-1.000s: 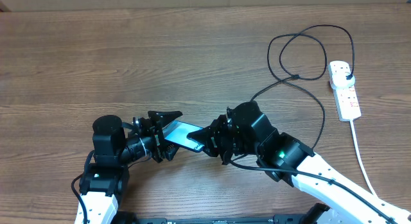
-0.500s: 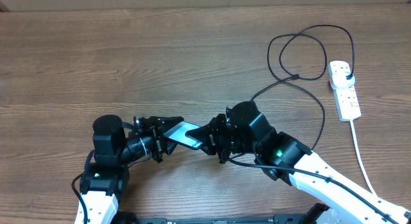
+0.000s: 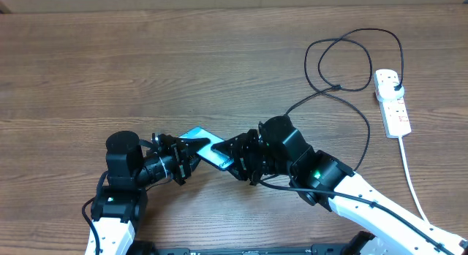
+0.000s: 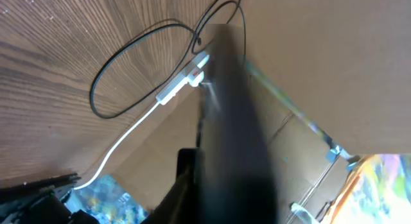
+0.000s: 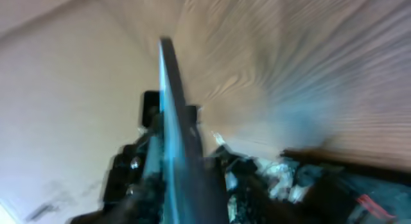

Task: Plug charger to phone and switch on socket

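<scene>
Left end effector [image 3: 191,149]: is closing onto the phone's left end.
Phone [image 3: 206,147]: tilted, held above the table [image 3: 146,65].
Right end effector [image 3: 232,156]: at the phone's right end, loosening; I cannot tell whether it still grips.
Charger [image 3: 351,87]: right of the phone, its tip hidden from me.
Meaning: I read this as a handover leftward, with plugging in still ahead.

A brown wood-grain table top [image 3: 146,65] lies under soft even light; a plain beige cardboard wall [image 4: 321,44] stands behind it.

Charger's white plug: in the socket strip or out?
In. In the overhead view the charger has its white plug seated in a middle outlet of the socket, with its cable looping away to the left.
</scene>
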